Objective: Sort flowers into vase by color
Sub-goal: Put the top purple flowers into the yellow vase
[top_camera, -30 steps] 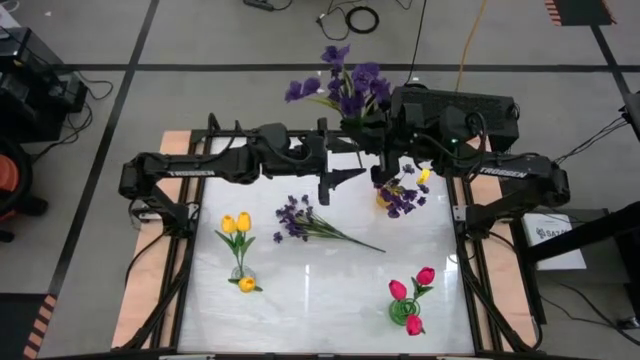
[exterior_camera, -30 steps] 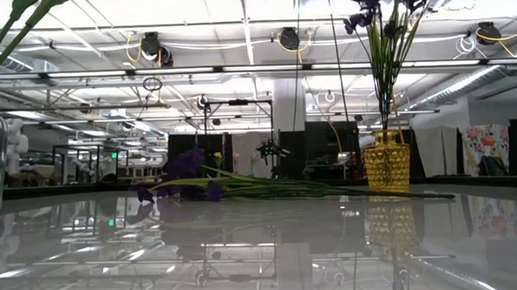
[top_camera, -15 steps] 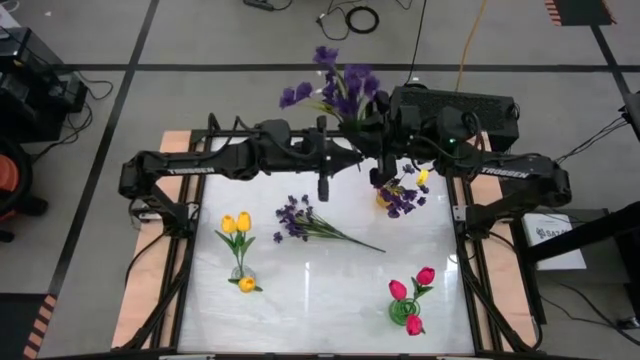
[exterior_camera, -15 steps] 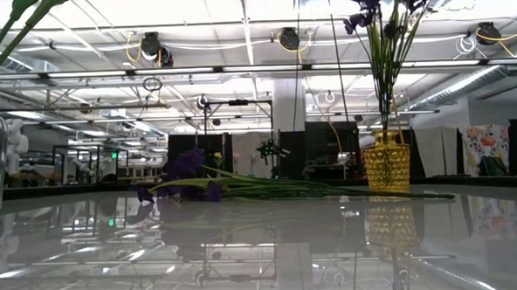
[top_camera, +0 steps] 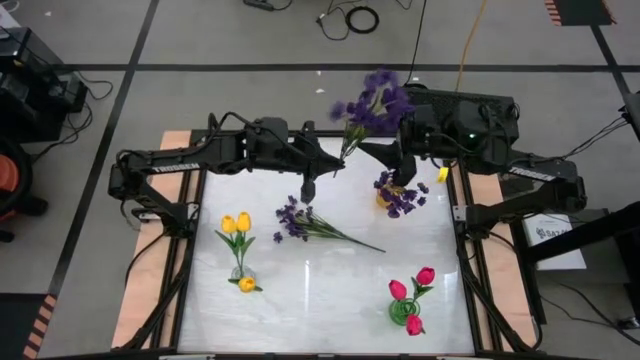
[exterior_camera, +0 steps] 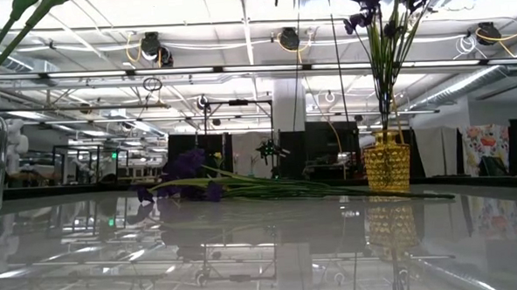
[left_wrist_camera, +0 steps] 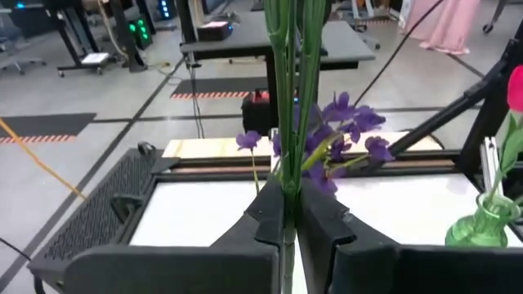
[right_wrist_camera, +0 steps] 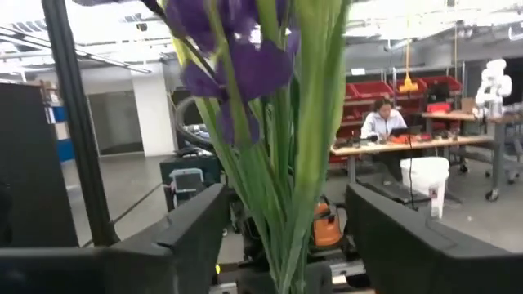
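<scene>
Purple sprigs in yellow vase

**Around the Work Table**

A glossy white table top is lying inside a pale wooden border, and it is mirroring the ceiling lights in the low view. Grey floor marked with dark tape lines is surrounding it, and a coiled black cable is resting on the floor beyond the far edge. A yellow cord is running away from that same side. An orange-and-black machine is standing off to the left. In the room behind, a person is sitting at a desk near red storage bins, and a white bucket is standing on the floor just in front.
</scene>
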Motion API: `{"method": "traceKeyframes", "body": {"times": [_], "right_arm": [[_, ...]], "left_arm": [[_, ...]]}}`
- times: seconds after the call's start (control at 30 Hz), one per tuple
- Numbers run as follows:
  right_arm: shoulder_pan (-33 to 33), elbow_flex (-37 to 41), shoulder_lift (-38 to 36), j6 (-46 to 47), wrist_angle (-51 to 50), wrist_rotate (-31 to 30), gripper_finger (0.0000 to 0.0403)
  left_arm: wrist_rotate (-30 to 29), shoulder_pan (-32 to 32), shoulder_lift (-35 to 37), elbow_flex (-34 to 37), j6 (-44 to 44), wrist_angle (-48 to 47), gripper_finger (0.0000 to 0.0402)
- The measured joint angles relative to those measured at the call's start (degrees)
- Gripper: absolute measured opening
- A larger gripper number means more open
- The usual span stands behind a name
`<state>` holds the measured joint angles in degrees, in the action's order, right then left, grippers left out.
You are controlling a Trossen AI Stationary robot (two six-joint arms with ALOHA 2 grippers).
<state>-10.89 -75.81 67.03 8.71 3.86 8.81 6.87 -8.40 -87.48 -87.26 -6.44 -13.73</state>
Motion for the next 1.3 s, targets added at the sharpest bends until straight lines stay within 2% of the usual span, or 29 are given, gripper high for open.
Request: {"method": "traceKeyframes", "body": {"times": [0.23,0.43,0.73,0.97,1.1,1.2,1.3], "right_arm": [[0.0,0.1,2.6,-1.0,-2.3,-1.3,0.0285],[0.0,0.1,4.0,-2.3,0.7,-1.3,0.0271],[0.0,0.1,3.9,-2.5,-0.8,-1.3,0.0153],[0.0,0.1,3.9,-4.3,-1.7,-1.3,0.0079],[0.0,0.1,3.9,-5.1,-1.7,-1.3,0.0019],[0.0,0.1,3.9,-5.3,-1.9,-1.3,0.0011],[0.0,0.1,3.6,-5.3,-2.9,-1.3,0.0008]], "left_arm": [[0.0,0.0,0.0,0.0,0.0,-2.5,0.0018],[0.0,-0.3,0.0,0.0,-0.4,-7.7,0.0017],[-0.3,-0.6,0.6,0.0,-1.0,-8.6,0.0026],[-0.4,-0.6,0.7,0.0,-1.5,-8.7,0.0026],[-1.1,-0.7,0.7,0.0,-1.5,-8.7,0.0026],[-1.2,-0.6,0.7,0.0,-1.4,-8.5,0.0033],[0.1,-0.4,0.7,0.0,-0.5,-9.6,0.007]]}}
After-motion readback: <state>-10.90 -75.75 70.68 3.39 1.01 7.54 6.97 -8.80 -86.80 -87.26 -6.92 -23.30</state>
